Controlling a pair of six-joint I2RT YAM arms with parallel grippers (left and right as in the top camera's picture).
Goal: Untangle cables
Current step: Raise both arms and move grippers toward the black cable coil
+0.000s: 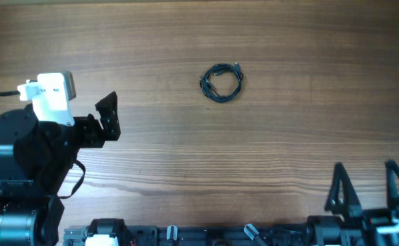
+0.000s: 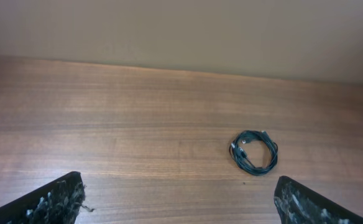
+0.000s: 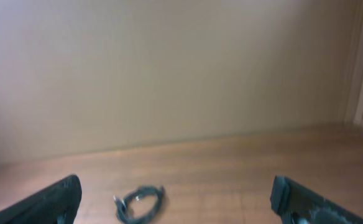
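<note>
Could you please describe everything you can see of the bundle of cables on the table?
The cables are very thin black wires wound together into one small, loose, roughly round coil of overlapping loops, with small plug ends visible among them. The coil lies flat on the wooden table, near its middle and slightly toward the far side, and nothing else touches it.
</note>
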